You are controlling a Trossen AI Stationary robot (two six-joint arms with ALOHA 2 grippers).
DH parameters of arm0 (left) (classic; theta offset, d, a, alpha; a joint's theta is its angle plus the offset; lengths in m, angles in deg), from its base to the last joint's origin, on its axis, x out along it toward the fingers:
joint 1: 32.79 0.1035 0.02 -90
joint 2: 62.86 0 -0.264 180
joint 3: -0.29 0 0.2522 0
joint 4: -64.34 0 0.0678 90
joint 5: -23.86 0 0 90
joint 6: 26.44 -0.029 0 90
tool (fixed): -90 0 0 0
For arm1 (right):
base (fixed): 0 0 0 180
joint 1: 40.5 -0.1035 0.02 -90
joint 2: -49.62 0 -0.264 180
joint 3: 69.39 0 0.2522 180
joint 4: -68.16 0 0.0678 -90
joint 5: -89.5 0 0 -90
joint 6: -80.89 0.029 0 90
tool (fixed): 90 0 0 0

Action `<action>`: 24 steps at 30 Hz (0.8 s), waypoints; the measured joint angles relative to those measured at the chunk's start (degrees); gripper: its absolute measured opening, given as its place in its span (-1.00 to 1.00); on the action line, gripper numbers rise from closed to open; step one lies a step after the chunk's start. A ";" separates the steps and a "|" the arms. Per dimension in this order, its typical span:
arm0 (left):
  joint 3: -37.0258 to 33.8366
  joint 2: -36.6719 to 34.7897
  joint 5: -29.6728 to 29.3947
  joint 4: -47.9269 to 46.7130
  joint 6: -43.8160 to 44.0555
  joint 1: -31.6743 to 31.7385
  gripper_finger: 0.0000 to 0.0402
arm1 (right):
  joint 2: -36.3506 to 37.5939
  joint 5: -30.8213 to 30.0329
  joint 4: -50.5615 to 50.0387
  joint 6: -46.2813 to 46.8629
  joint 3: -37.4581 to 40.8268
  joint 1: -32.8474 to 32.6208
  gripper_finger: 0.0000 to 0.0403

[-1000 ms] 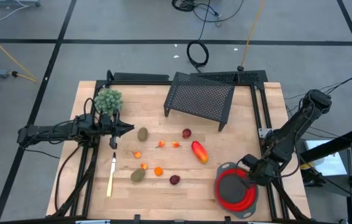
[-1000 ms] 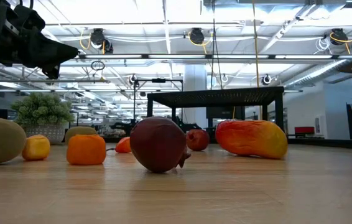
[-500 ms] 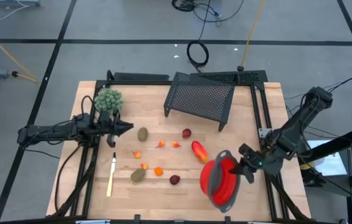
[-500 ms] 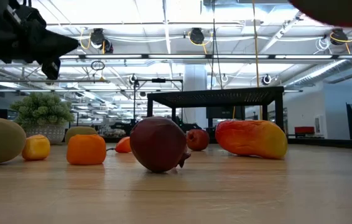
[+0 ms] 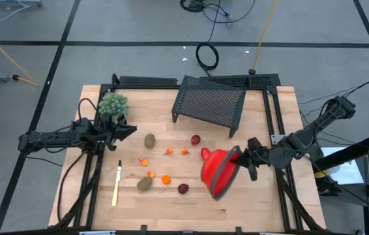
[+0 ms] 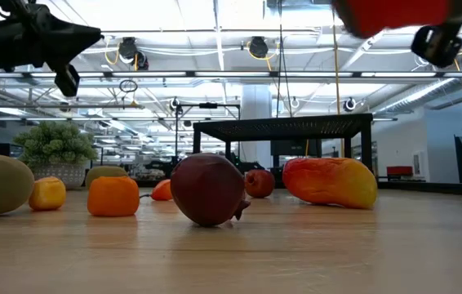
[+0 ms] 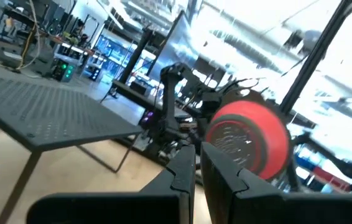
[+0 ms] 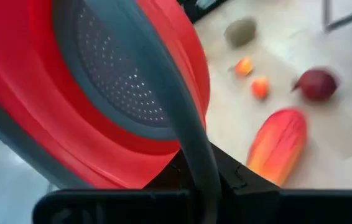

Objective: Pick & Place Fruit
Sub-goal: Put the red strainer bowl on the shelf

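I've got the red colander point(image 5: 218, 172) clamped by its grey rim in my right gripper point(image 5: 242, 163), tipped on edge above the board. The long mango-like fruit point(image 8: 278, 146) lies just under and beside it, long axis slanting toward the mesh rack point(image 5: 208, 102); open board lies toward me. My left gripper point(image 5: 130, 130), fingers closed and empty, hovers near the green oval point(image 5: 149, 140).

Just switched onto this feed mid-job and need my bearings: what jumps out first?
The red colander, tipped on edge in the air over the table's right half, gripped by its grey rim in the shut right gripper. Just beneath it lies the elongated red-orange fruit, with the smaller fruits scattered toward the table's middle. The left gripper hovers shut and empty beside the green clump at the far left.
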 joint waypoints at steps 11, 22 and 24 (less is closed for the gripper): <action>0.00 0.00 -0.01 2.88 5.22 0.00 -0.87 | 0.20 -1.33 2.37 -9.74 -0.02 12.32 -0.98; 0.00 0.04 -7.79 7.82 2.97 0.00 -0.87 | 0.20 -1.40 6.69 -18.14 -2.18 24.44 -0.99; 0.00 0.87 -10.25 8.90 2.38 0.00 -0.87 | 0.20 -1.39 6.43 -18.80 -3.25 26.78 -0.99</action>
